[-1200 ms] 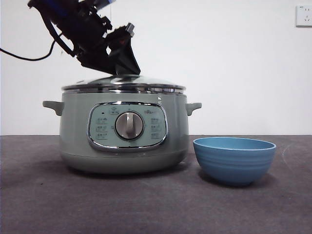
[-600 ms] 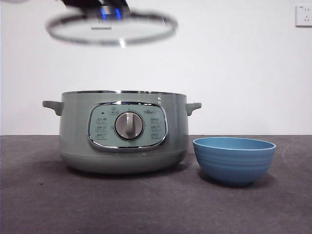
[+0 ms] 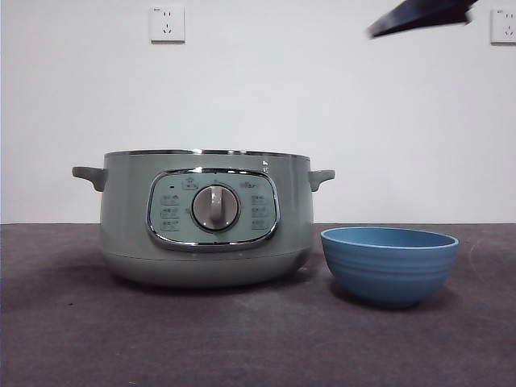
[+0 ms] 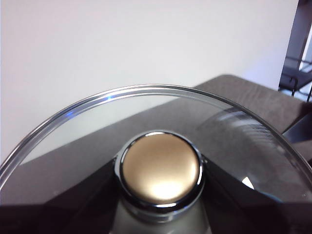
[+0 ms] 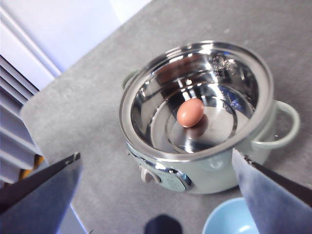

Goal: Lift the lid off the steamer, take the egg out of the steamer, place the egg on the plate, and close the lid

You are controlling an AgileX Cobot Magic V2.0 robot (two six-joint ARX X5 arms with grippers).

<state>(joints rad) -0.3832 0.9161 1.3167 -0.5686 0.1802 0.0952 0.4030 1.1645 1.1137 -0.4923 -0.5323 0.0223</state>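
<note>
The steamer (image 3: 205,218) stood open on the grey bench (image 3: 258,339), and the plate (image 3: 389,264) stood just beside it. The lid (image 4: 146,112) was held away from the pot, with the left tool (image 4: 161,195) closed on its knob (image 4: 161,168). The right tool (image 5: 161,195) hovered high to the right of the pot with its jaws spread wide. The egg (image 5: 190,112) lay in the middle of the shiny inner pan. For a good pick, I think the right tool should come straight down, centred on the egg, and close gently, because the shell is smooth and can roll. The wall (image 3: 322,97) behind was plain white, with a socket (image 3: 167,23).
</note>
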